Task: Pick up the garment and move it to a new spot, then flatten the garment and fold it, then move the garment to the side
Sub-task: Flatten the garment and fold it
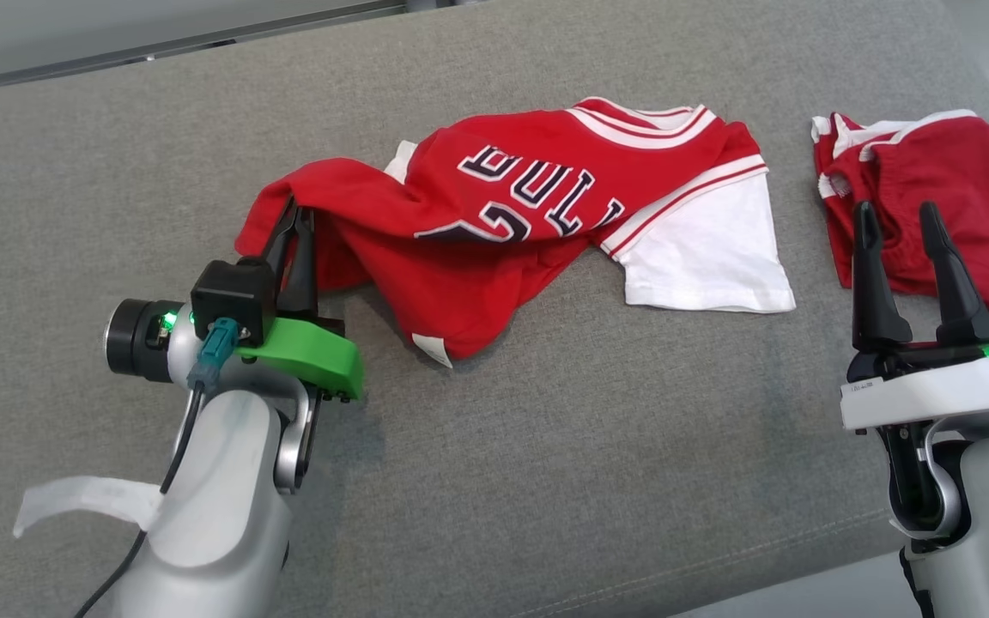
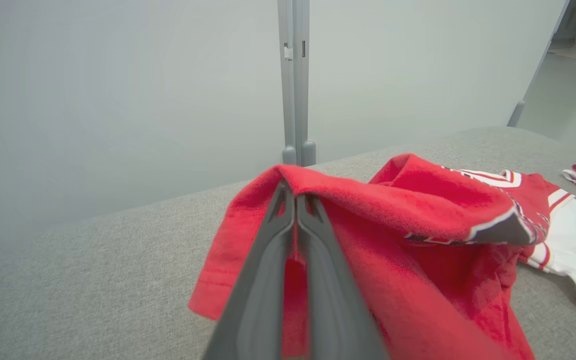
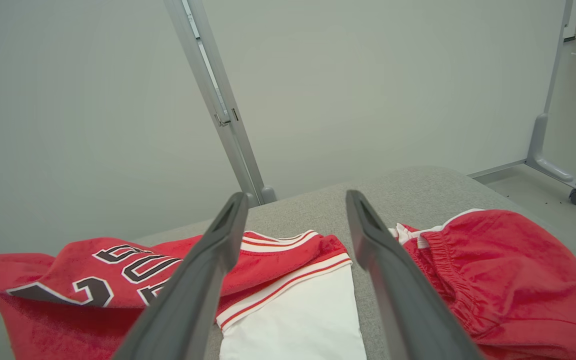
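Left end effector (image 1: 297,215) clamped on crumpled red knit jersey (image 1: 477,257) | right end effector (image 1: 896,215) spread, empty

Matt red cloth garment (image 1: 494,215), grey woven surface (image 1: 546,446)

red jersey (image 1: 503,197), dark white-edged block letters "BUL", next letters lost in creases, big digit "2" under them, small white sticker (image 1: 864,388) near right, print unreadable

Red-and-white jersey (image 1: 537,206), grey couch (image 1: 546,446)
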{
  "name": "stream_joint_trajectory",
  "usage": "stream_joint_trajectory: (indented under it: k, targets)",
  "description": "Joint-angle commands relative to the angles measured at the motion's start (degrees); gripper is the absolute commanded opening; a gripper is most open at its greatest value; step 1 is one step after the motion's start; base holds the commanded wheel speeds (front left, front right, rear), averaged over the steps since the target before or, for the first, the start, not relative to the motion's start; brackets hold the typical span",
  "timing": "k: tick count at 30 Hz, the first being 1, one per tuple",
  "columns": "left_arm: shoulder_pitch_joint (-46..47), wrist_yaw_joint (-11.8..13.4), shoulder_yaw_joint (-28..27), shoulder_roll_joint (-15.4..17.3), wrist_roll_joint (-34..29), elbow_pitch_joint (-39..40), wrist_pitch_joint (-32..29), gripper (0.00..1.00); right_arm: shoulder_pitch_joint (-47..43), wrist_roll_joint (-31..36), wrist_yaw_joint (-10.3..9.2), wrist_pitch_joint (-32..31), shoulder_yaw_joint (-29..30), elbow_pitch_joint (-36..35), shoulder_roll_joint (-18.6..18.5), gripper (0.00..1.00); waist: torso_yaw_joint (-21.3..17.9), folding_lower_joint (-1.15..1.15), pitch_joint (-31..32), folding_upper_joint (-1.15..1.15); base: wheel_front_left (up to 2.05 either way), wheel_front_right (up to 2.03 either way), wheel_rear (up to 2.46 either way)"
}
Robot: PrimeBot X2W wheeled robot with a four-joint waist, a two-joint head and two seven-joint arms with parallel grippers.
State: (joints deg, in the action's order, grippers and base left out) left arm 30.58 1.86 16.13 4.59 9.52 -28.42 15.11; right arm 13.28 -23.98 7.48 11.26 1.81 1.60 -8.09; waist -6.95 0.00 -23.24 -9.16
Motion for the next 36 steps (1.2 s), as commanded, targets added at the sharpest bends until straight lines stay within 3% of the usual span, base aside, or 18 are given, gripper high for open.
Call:
stream_joint_trajectory:
  k: [1, 11, 17, 20, 26, 36]
  targets:
    - [-1.26, -0.31, -0.17, 0.08, -0.47, 0.74, -0.01, 0.0, -0.77, 0.32, 0.02, 0.36, 0.27, 0.12, -0.16, 1.0, 1.32, 0.0, 1.34, 0.0, 0.0, 0.0, 0.0]
    - [-6.18, -0.35, 2.5, -0.34, -3.43, 16.62, 0.0, 0.0, -3.05, 0.95, 0.02, -0.22, 2.54, -1.11, 0.94, 1.0, 4.89, 0.0, 5.07, 0.0, 0.0, 0.0, 0.0]
    - [-6.04, -0.26, 3.53, 0.14, -3.71, 19.93, -3.0, 0.0, -3.48, 1.02, 0.02, -0.78, 3.03, -1.98, 1.31, 1.0, 4.27, 0.0, 4.82, 0.0, 0.0, 0.0, 0.0]
    - [-4.12, -0.69, 2.51, 1.71, -3.11, 16.48, -5.2, 0.0, -2.54, 0.89, 0.02, -1.1, 2.49, -2.26, 1.59, 1.0, 2.99, 0.0, 3.38, 0.0, 0.0, 0.0, 0.0]
    - [2.78, -1.68, 0.55, 4.3, -2.78, 1.89, -5.54, 0.0, 0.2, 0.48, 0.02, -1.25, -0.06, -1.54, 1.84, 1.0, -0.87, 0.0, -1.07, 0.0, 0.0, 0.0, 0.0]
    - [14.77, -2.15, -0.05, 2.75, -1.79, -18.46, -2.54, 0.0, 3.5, 0.0, 0.02, -0.32, -1.74, 0.58, 1.8, 1.0, -3.65, 0.0, -5.29, 0.0, 0.0, 0.0, 0.0]
